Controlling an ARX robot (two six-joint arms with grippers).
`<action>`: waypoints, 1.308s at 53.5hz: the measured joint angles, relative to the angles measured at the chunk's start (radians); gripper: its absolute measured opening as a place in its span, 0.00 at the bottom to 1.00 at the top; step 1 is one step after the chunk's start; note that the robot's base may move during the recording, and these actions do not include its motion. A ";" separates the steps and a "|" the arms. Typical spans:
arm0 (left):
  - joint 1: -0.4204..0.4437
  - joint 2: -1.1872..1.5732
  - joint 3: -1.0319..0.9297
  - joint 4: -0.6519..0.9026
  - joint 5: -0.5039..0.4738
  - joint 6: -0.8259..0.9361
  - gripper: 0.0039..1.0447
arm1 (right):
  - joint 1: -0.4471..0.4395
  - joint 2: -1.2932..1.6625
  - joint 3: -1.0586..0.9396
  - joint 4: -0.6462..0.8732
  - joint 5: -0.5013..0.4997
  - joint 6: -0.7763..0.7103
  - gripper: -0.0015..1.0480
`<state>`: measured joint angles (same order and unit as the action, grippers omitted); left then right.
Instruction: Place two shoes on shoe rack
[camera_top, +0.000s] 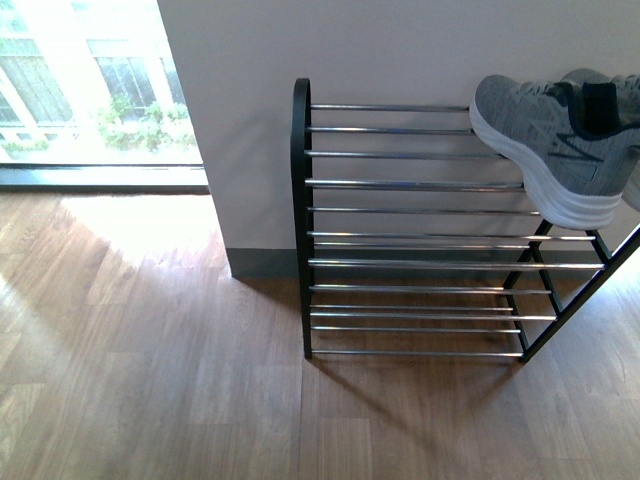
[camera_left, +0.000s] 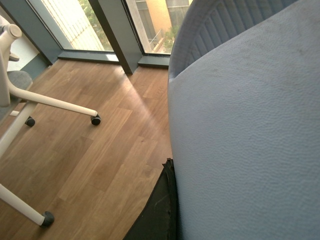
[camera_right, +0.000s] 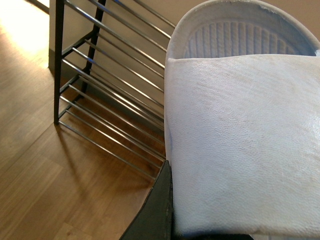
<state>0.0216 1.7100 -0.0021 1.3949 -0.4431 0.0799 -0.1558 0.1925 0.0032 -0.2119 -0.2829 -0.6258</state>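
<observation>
Two grey knit shoes (camera_top: 560, 140) with thick white soles hang tilted over the right end of the shoe rack's (camera_top: 410, 185) top chrome bars, toes to the left. No arm shows in the front view. In the right wrist view my right gripper (camera_right: 230, 215) is shut on a pale shoe (camera_right: 240, 140); one dark finger (camera_right: 157, 210) lies against its pale side, with the rack (camera_right: 110, 100) below it. In the left wrist view my left gripper (camera_left: 230, 215) is shut on the other pale shoe (camera_left: 245, 125), which fills the view; one dark finger (camera_left: 159, 210) shows.
The rack stands against a white wall (camera_top: 400, 40) on a wooden floor (camera_top: 150, 350). A bright floor-length window (camera_top: 90, 90) is at the left. White chair legs on castors (camera_left: 50, 105) stand on the floor near my left gripper.
</observation>
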 joint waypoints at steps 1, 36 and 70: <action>0.000 0.000 0.000 0.000 0.001 0.000 0.02 | 0.000 0.000 0.000 0.000 0.001 0.000 0.02; 0.000 0.001 0.000 0.000 0.003 0.000 0.02 | 0.000 0.000 0.000 0.000 0.000 0.000 0.02; 0.000 0.001 0.000 0.000 0.001 0.000 0.02 | 0.362 1.231 0.238 1.170 0.248 0.371 0.02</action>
<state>0.0216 1.7111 -0.0021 1.3949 -0.4423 0.0803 0.2058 1.4235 0.2413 0.9577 -0.0353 -0.2550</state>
